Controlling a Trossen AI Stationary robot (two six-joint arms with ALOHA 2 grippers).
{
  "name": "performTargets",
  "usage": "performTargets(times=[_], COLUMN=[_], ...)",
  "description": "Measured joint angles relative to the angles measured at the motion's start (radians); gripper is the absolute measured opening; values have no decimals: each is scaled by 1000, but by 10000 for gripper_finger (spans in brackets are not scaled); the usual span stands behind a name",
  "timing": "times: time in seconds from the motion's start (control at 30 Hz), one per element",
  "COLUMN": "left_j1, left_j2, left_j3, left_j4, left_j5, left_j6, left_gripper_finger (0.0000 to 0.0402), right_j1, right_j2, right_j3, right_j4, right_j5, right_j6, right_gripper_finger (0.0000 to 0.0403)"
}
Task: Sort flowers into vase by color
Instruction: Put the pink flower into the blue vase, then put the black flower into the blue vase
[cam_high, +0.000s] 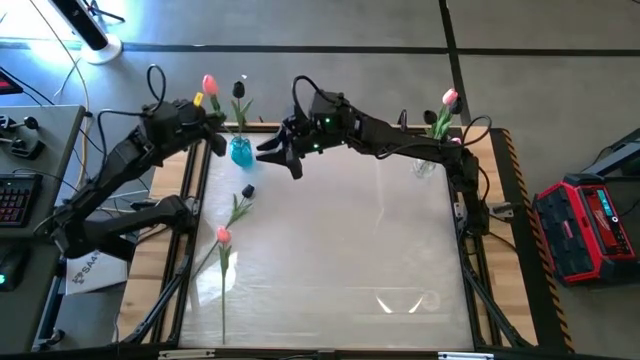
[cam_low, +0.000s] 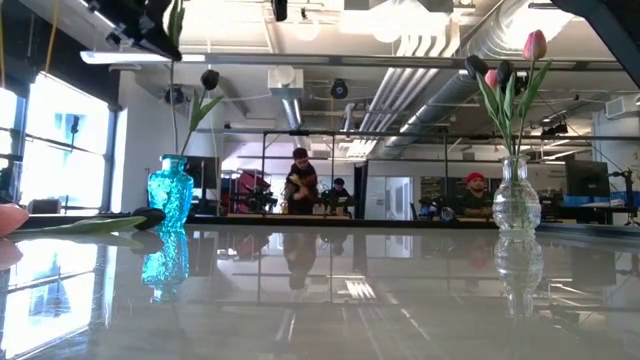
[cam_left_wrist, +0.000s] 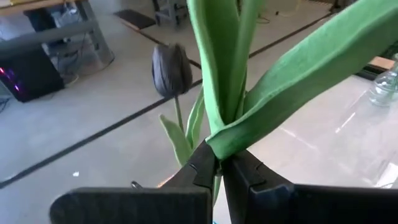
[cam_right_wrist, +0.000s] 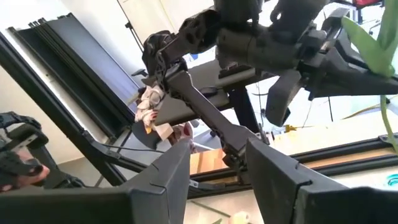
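Left gripper (cam_high: 213, 128) clamped on a pink tulip (cam_high: 209, 84) at upper left, beside the blue vase (cam_high: 241, 151).
Right gripper (cam_high: 272, 152) stretched across toward that vase, fingers parted, empty. Two more flowers (cam_high: 233, 213) lying at left; clear vase (cam_high: 428, 160) at upper right.

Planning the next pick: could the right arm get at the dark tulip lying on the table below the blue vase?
Probably yes. The right claw is open and empty, and the dark tulip lies on bare table with nothing between them.
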Motion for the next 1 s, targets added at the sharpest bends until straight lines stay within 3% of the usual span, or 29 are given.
performTargets(times=[0.23,0.47,0.7,1.0], left_j1=[100,161,198,197], left_j2=[15,55,86,88], left_j3=[-70,-161,-173,-173], left_j4=[13,75,84,46], left_j5=[102,51,44,109], left_j6=[-51,-101,-160,-182], left_gripper_finger=[2,10,58,143], right_j1=[7,10,12,21], right_j2=[0,0,8,18], right_j3=[0,0,-1,-60], right_j4=[-10,-37,-186,-153], right_j5=[1,7,187,227], right_j6=[0,0,26,163], right_gripper_finger=[145,145,145,145])
